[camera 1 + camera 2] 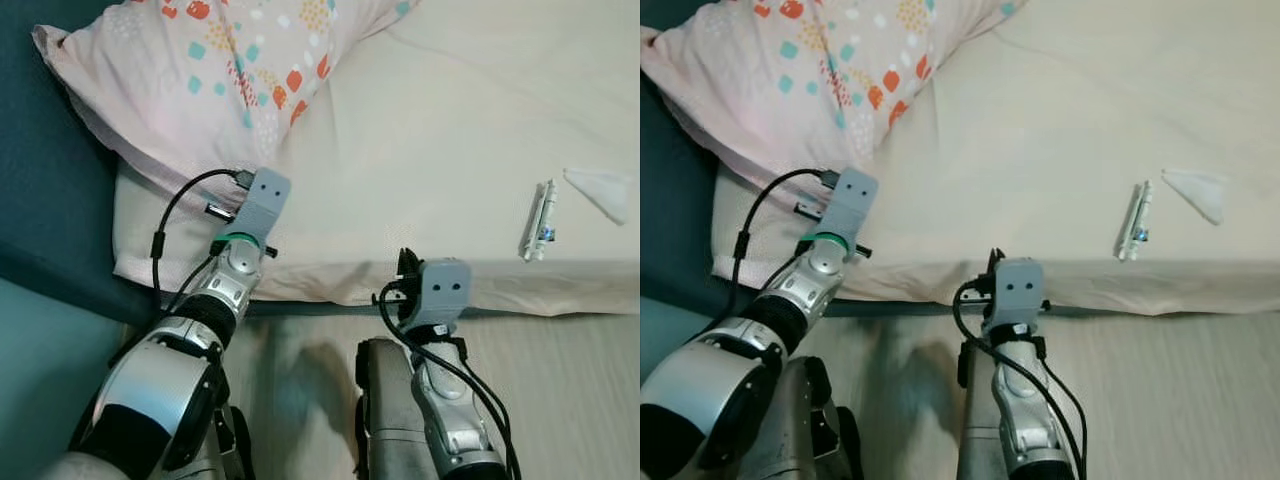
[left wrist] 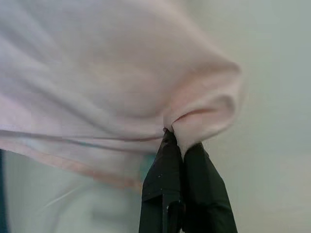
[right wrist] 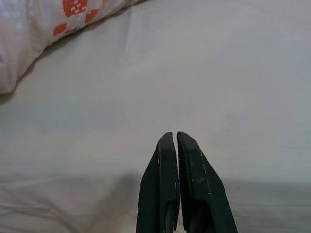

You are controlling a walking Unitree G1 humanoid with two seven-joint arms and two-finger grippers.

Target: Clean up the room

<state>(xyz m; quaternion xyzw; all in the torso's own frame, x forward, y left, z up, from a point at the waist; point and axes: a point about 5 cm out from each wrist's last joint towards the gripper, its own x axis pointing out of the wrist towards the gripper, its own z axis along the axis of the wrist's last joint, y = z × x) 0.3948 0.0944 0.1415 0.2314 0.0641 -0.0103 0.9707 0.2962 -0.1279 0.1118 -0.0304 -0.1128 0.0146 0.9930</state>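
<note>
Meanwhile, at the near left edge of a cream-sheeted bed (image 1: 440, 130), the robot's left gripper (image 2: 181, 141) has its jaws clamped on a fold at the corner of a pale pink pillow printed with orange and teal blotches (image 1: 200, 70). The left wrist view shows the fabric bunched into a small lip right at the black fingertips (image 2: 167, 145), a hold that looks meant for dragging or straightening the pillow rather than lifting it whole. The pillow lies at the far left of the bed, its left corner hanging towards the dark teal surface (image 1: 50, 180) beside the mattress, which is probably why it is being gripped.

The right gripper (image 3: 175, 138) waits at the near edge of the bed, jaws together and holding nothing, pointing across bare sheet; it appears parked clear of the work.

Well apart to the right, a slim white tube-like item with a blue mark (image 1: 538, 222) lies on the sheet, and just beyond it a crumpled white tissue (image 1: 603, 190). Both look like stray litter, likely next in the tidying once the pillow is squared away. Pale wood-grain floor (image 1: 560, 380) runs along the bed's near side beneath the two silver arms.
</note>
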